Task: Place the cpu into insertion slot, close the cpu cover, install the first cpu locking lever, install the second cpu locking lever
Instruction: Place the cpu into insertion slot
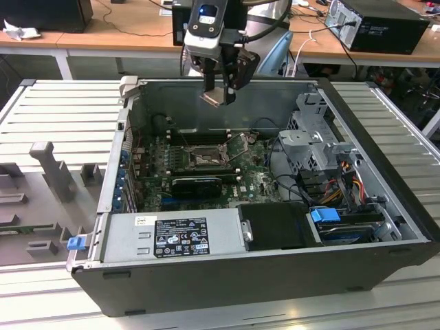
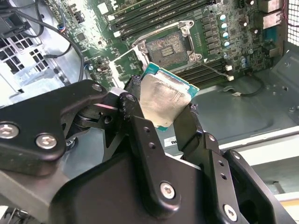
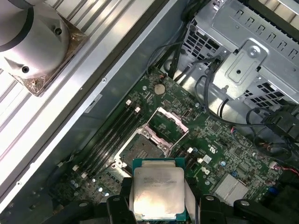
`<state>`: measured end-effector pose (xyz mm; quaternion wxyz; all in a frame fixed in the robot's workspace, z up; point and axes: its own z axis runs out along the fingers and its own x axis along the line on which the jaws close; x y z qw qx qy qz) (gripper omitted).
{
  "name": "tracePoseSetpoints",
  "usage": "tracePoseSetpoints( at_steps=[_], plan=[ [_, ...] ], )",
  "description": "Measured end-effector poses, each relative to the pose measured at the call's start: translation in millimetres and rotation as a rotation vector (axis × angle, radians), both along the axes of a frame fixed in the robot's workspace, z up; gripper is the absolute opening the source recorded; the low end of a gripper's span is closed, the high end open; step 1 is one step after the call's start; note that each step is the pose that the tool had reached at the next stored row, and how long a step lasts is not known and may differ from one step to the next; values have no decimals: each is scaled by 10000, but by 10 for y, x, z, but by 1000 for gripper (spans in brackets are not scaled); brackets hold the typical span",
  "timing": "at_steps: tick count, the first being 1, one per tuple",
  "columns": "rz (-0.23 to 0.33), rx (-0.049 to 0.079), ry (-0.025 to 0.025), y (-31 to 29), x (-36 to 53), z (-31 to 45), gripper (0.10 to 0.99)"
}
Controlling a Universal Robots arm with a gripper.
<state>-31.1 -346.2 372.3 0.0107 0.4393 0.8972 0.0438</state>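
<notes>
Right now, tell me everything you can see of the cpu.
The cpu is a small flat square chip with a dull silver-grey metal top and rounded corners, set on a thin green-edged board. It is clamped by two opposite edges between the black fingers of the tool, metal face toward both wrist cameras. In the exterior view it hangs tilted above the open computer case. The uncovered insertion slot lies below it, not touching.
</notes>
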Motion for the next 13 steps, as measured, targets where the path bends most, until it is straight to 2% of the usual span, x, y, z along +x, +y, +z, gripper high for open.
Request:
tracePoseSetpoints(
  at_steps=[13],
  plan=[
    [-1529,-3,0,0,0,-4,525]
  ],
)
